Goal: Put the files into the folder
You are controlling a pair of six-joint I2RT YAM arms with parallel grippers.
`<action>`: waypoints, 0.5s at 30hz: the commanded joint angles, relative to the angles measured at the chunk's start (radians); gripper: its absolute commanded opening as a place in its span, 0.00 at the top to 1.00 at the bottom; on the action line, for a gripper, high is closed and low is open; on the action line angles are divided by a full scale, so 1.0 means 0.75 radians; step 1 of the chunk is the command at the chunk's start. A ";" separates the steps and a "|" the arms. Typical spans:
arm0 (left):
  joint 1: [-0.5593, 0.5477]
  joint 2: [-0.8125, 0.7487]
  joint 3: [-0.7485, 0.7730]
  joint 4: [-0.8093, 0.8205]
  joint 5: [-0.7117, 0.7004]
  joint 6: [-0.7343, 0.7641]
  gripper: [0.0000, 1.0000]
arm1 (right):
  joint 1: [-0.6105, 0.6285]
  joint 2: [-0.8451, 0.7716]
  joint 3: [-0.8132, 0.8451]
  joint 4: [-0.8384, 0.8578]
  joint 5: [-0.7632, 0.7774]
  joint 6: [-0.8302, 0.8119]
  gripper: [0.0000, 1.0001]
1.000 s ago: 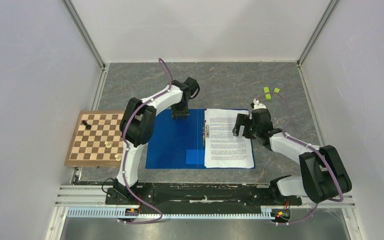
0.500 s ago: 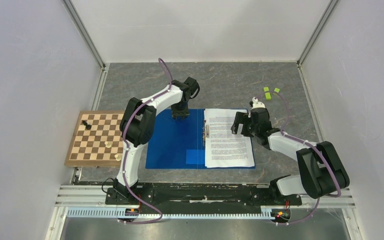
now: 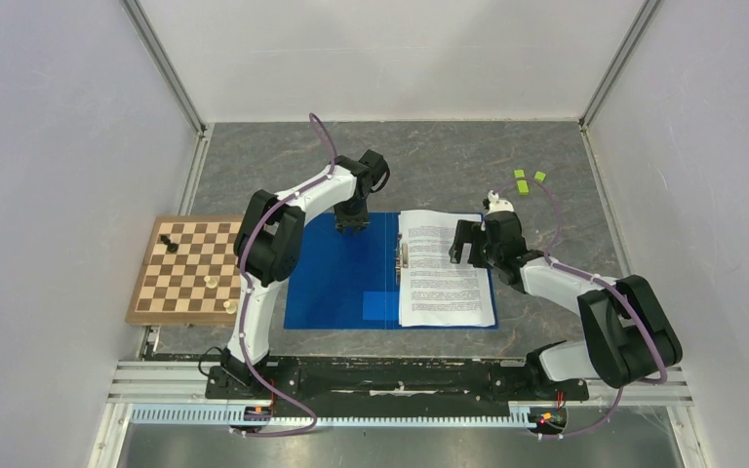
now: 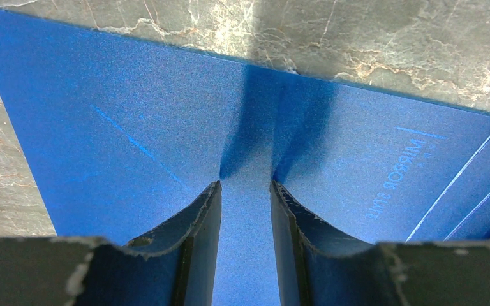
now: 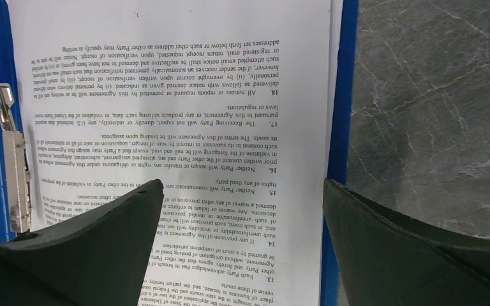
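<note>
The blue folder (image 3: 336, 278) lies open and flat on the table. The files (image 3: 446, 278), white sheets printed with black text, rest on its right half beside the metal clip (image 3: 403, 255). My left gripper (image 3: 353, 224) stands on the far edge of the bare left cover (image 4: 134, 127); its jaws (image 4: 245, 184) are partly open with only blue cover showing between them. My right gripper (image 3: 468, 249) hovers wide open over the right edge of the files (image 5: 185, 95), one finger above the text and the other at the files' right edge. The clip (image 5: 13, 172) lies left of the page.
A wooden chessboard (image 3: 190, 283) with a few pieces lies left of the folder. Small green blocks (image 3: 529, 179) sit at the far right on the grey stone-pattern table (image 3: 449, 166). White walls close in the left, right and back.
My right gripper has shifted slightly left and farther over the files, still wide open. The left gripper, folder and files have not moved.
</note>
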 commanded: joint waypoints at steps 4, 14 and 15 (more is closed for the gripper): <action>0.001 0.012 0.006 0.026 0.045 -0.016 0.57 | 0.006 -0.051 0.021 -0.121 0.071 -0.020 0.02; 0.002 -0.087 0.023 0.026 0.071 -0.005 0.53 | 0.006 -0.058 0.078 -0.171 0.088 -0.052 0.02; 0.002 -0.101 0.025 0.021 0.075 -0.006 0.52 | 0.006 -0.049 0.095 -0.189 0.088 -0.061 0.02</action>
